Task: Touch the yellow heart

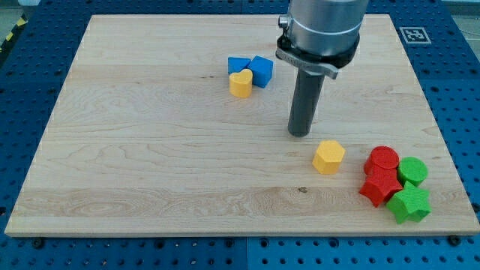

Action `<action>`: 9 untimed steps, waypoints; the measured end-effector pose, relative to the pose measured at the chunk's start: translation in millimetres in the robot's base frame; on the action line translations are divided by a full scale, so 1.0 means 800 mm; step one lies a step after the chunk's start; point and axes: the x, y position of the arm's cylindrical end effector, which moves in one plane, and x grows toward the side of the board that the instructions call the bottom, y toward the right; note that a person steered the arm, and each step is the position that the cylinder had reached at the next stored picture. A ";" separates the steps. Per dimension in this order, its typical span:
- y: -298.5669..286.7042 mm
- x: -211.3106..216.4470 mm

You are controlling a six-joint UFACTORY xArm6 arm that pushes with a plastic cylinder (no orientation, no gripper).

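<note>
The yellow heart (pixel 241 83) lies on the wooden board (pixel 150 150) at the upper middle, touching two blue blocks: one (pixel 238 65) above it and one (pixel 262 70) to its right. My tip (pixel 301 133) stands on the board to the lower right of the heart, well apart from it. A yellow hexagon block (pixel 328 157) lies just below and right of my tip, not touching it.
At the view's lower right a cluster sits close together: a red round block (pixel 384 159), a red star-like block (pixel 380 186), a green round block (pixel 412 170) and a green star-like block (pixel 409 204). The board's edge borders a blue perforated table (pixel 457 90).
</note>
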 end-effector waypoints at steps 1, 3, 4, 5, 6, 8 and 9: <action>0.000 0.031; 0.011 0.048; 0.024 0.048; 0.024 0.028; 0.043 0.028; 0.061 0.039; 0.063 0.043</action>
